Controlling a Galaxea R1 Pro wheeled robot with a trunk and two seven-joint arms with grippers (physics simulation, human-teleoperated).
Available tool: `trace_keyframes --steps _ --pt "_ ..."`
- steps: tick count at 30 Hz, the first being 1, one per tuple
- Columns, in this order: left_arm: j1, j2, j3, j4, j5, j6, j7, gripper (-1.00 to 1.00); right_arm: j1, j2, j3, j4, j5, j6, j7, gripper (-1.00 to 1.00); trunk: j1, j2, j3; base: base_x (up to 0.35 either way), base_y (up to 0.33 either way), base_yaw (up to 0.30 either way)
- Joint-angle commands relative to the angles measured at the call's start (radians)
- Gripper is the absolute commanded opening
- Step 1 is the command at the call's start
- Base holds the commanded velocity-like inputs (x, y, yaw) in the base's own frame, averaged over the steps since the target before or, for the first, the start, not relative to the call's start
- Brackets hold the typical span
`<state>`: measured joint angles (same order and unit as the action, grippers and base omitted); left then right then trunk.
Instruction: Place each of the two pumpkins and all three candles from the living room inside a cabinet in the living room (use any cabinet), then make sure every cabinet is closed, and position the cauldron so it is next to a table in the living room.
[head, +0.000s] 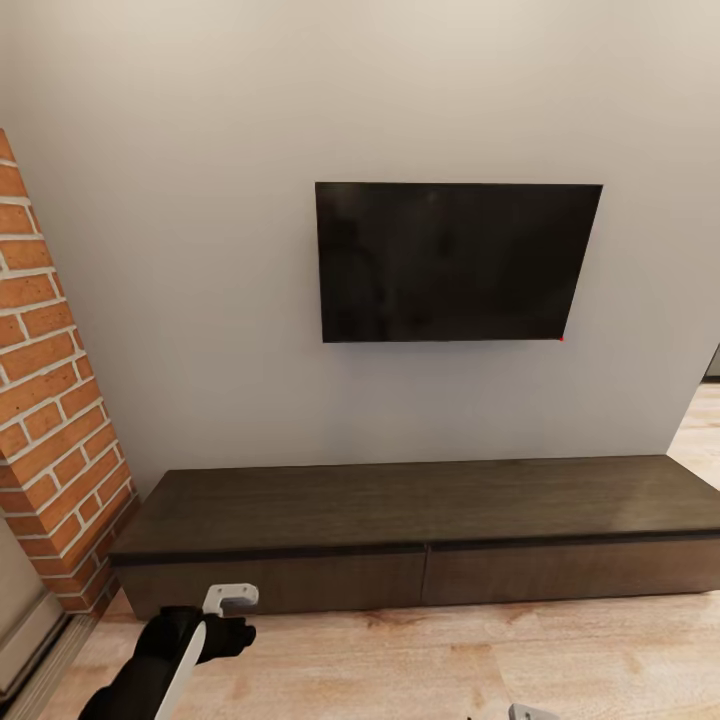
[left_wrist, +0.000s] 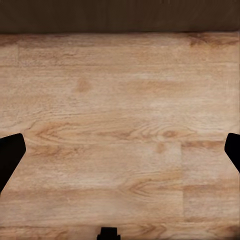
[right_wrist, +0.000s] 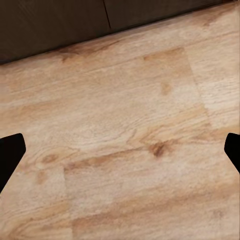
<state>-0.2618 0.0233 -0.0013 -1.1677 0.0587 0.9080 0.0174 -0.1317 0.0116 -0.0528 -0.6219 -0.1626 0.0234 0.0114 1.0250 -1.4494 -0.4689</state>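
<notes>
Grey wall (head: 200, 250) carrying a black television (head: 455, 262); brick column (head: 50, 400) at left. Cabinet (head: 420, 520) standing near, drawers shut. Wood floor (head: 450, 660) lying near. Left gripper (left_wrist: 120, 155) and right gripper (right_wrist: 120, 157) hanging spread, empty. Judgement: robot facing the cabinet; next, opening a drawer.

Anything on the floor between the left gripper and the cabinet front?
Nothing: the left wrist view shows bare wood floor from the open left gripper up to the cabinet front.
</notes>
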Motion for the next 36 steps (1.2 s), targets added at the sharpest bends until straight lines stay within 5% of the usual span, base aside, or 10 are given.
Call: trace_keyframes --steps 1,8,15,17,23,25,30,36 --pt "0.001 0.001 -0.001 -0.013 0.006 0.004 0.002 1.0 0.0 0.001 -0.003 -0.001 -0.009 0.001 0.002 1.0 0.0 -0.001 -0.001 0.0 0.0 0.0" --pt "0.008 0.009 -0.001 -0.127 0.013 0.068 -0.021 1.0 0.0 0.0 -0.002 0.002 -0.008 -0.026 0.058 1.0 0.0 -0.001 -0.001 0.0 0.0 0.0" --pt "0.025 0.03 -0.006 -0.217 0.05 0.094 -0.217 1.0 0.0 0.001 -0.016 0.015 -0.028 -0.023 0.374 1.0 0.0 -0.001 -0.001 0.0 0.0 0.0" --pt "0.028 0.033 -0.01 -0.222 0.053 0.095 -0.255 1.0 0.0 0.001 -0.017 0.019 -0.064 -0.014 0.425 1.0 0.0 -0.001 -0.001 0.0 0.0 0.0" --pt "0.039 0.038 -0.012 -0.268 0.056 0.099 -0.377 1.0 -0.041 0.0 -0.018 0.021 -0.347 0.04 0.474 1.0 0.0 -0.001 -0.001 0.0 0.0 0.0" --pt "0.044 0.042 -0.012 -0.276 0.056 0.099 -0.396 1.0 -0.073 0.0 -0.018 0.028 -0.399 0.044 0.475 1.0 0.0 -0.001 -0.001 0.0 0.0 0.0" --pt "0.05 0.064 -0.012 -0.298 0.078 0.1 -0.424 1.0 -0.148 -0.001 -0.018 0.052 -0.452 0.047 0.476 1.0 0.0 -0.001 -0.001 0.0 0.0 0.0" --pt "0.051 0.113 -0.017 -0.303 0.175 0.1 -0.434 1.0 -0.184 0.0 -0.019 0.057 -0.51 0.023 0.475 1.0 0.023 -0.043 -0.02 0.0 0.0 0.0"
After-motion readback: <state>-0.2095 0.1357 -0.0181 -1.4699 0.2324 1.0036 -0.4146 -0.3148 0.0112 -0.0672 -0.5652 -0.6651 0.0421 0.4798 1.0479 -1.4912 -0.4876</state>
